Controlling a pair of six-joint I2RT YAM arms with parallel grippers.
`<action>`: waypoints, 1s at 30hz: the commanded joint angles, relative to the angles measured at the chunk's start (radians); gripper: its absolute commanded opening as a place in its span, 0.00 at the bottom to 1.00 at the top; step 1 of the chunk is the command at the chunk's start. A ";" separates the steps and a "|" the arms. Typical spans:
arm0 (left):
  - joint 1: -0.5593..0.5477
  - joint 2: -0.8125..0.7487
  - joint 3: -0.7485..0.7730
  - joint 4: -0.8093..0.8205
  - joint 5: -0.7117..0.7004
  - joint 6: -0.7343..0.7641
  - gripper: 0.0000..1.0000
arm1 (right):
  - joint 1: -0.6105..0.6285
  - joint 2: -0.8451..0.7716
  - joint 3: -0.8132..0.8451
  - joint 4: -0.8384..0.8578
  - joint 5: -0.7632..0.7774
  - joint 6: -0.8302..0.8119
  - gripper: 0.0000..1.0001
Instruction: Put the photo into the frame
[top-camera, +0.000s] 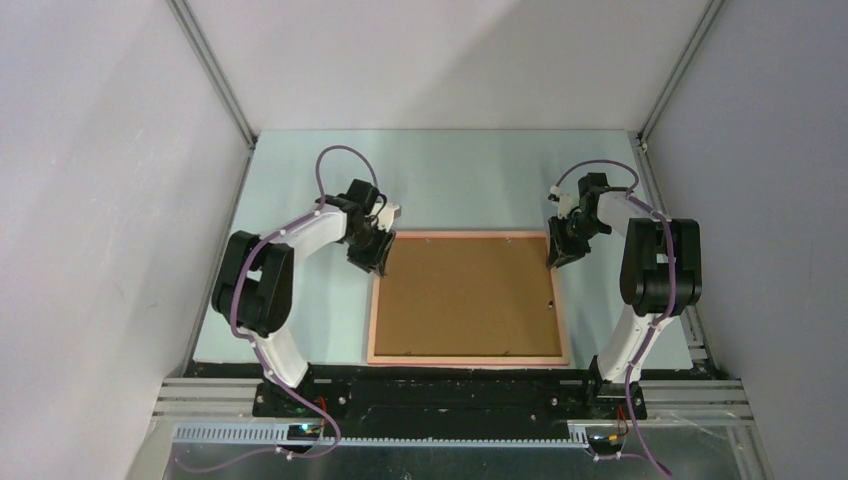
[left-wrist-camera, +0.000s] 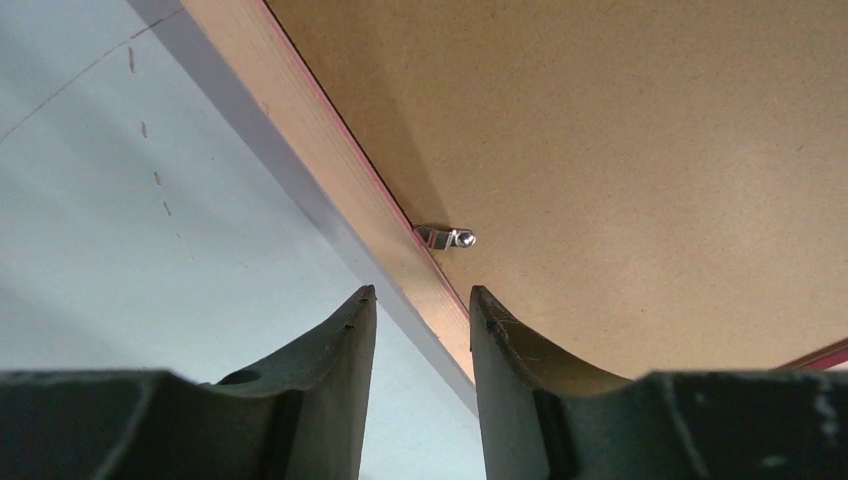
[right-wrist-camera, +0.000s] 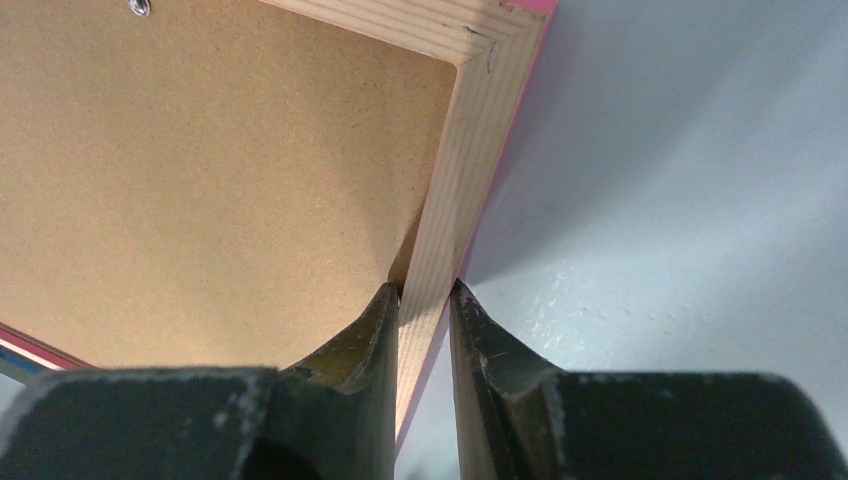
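**Count.** One frame (top-camera: 470, 357), one backing board (top-camera: 465, 295), two arms, two grippers. One metal clip (left-wrist-camera: 447, 238) shows in the left wrist view and one rivet (right-wrist-camera: 139, 7) in the right wrist view.

**Frame.** It is a thin rectangle with a salmon-pink outer edge and pale bare wood on the upturned side. It lies back side up at the middle of the table's front edge, long sides running 9 to 3 o'clock. The plain brown board fills its opening. The clip sits on the board just inside the left rail. Whether any corner is raised off the table cannot be determined.

**Photo.** Not visible in any view. Whether it lies under the board cannot be told.

**Left gripper** (top-camera: 374, 262). It is at the frame's 10 o'clock corner. Its fingers are parted and straddle the left rail, one over the table and one over the board. A gap shows on the table side, so nothing is grasped.

**Right gripper** (top-camera: 560, 255). It is at the 2 o'clock corner. Its fingers are clenched on the right rail just below the mitred corner, one pressing each side of the wood.

**Surroundings.** Grey walls (top-camera: 100, 200) enclose the pale blue table at 9, 12 and 3 o'clock. A purple cable (top-camera: 335, 155) loops over the left arm. Only the two grippers stand over the frame.
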 joint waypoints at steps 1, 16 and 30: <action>-0.006 0.022 0.061 0.004 0.044 -0.033 0.45 | 0.009 -0.004 -0.016 -0.021 -0.027 -0.028 0.19; -0.006 0.146 0.132 0.021 0.035 -0.084 0.42 | -0.001 -0.004 -0.023 -0.019 -0.029 -0.032 0.18; -0.005 0.132 0.093 0.035 0.033 -0.085 0.22 | -0.004 -0.006 -0.023 -0.021 -0.034 -0.032 0.16</action>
